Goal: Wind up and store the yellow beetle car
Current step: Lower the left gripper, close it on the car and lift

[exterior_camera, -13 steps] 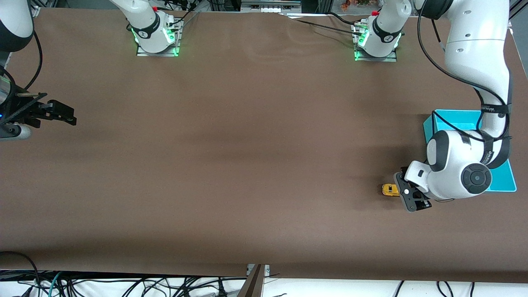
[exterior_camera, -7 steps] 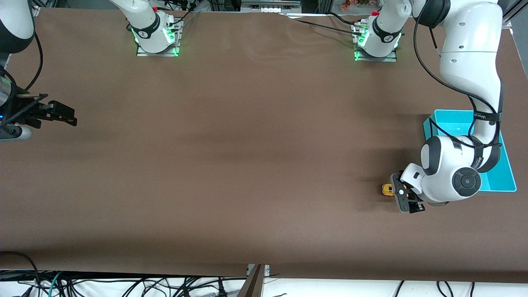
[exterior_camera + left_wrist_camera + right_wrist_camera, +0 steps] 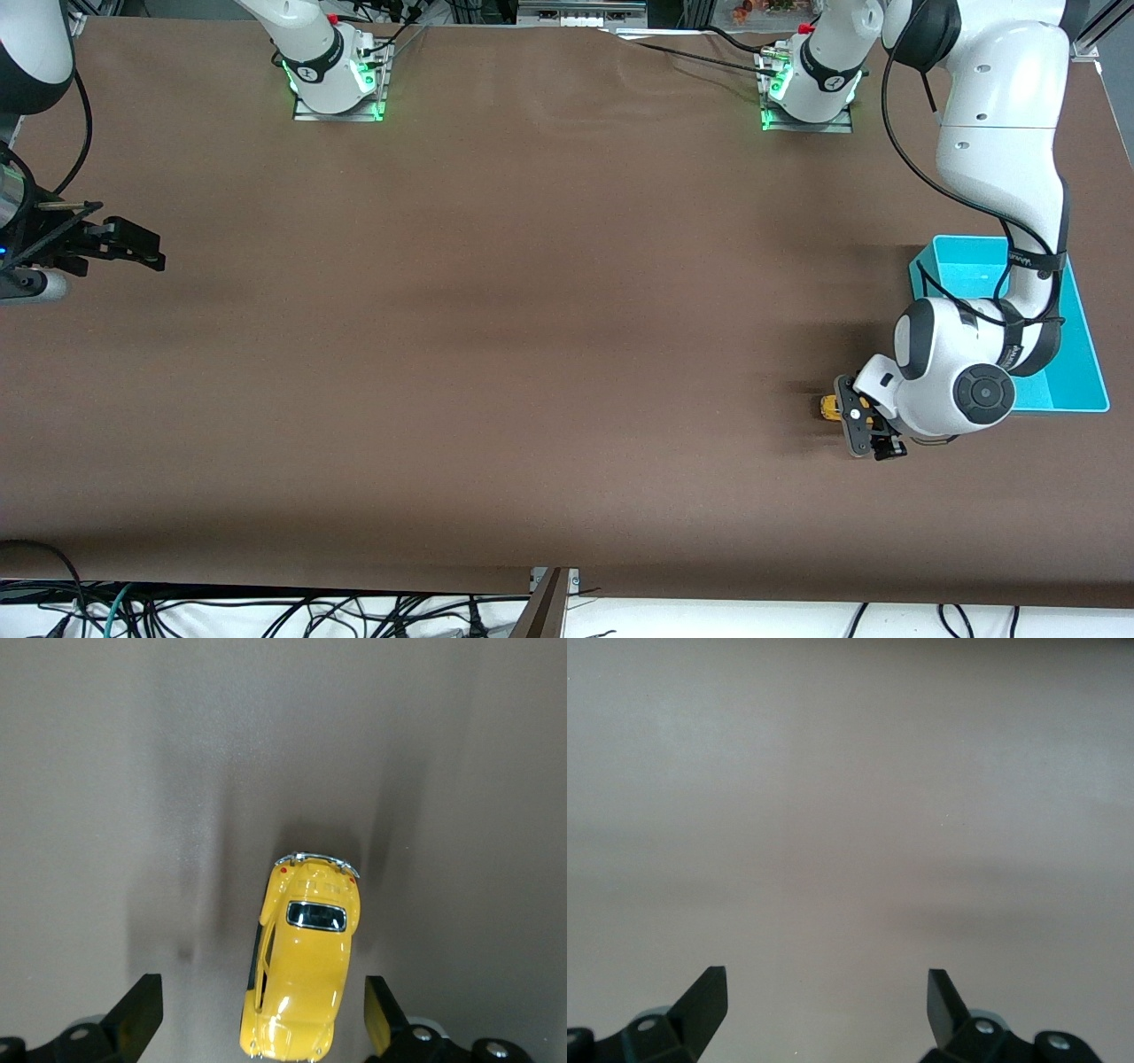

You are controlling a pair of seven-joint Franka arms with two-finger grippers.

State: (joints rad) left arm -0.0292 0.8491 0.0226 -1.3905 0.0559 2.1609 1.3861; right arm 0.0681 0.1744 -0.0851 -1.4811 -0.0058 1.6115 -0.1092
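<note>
In the front view, the yellow beetle car (image 3: 831,407) sits on the brown tabletop (image 3: 496,337) at about 8 o'clock from the turquoise bin (image 3: 1076,372), near the left arm's end, mostly covered by the left claw (image 3: 864,430) poised over it. The left wrist view alone shows the whole car (image 3: 303,961): upright on its wheels, chrome bumper pointing to 12 o'clock from the claw, lying between the 2 spread fingers (image 3: 133,1019) with a gap on each side, untouched. The right claw (image 3: 124,244) waits over the tabletop at the right arm's end; its wrist view shows fingers (image 3: 704,997) spread over bare surface.
</note>
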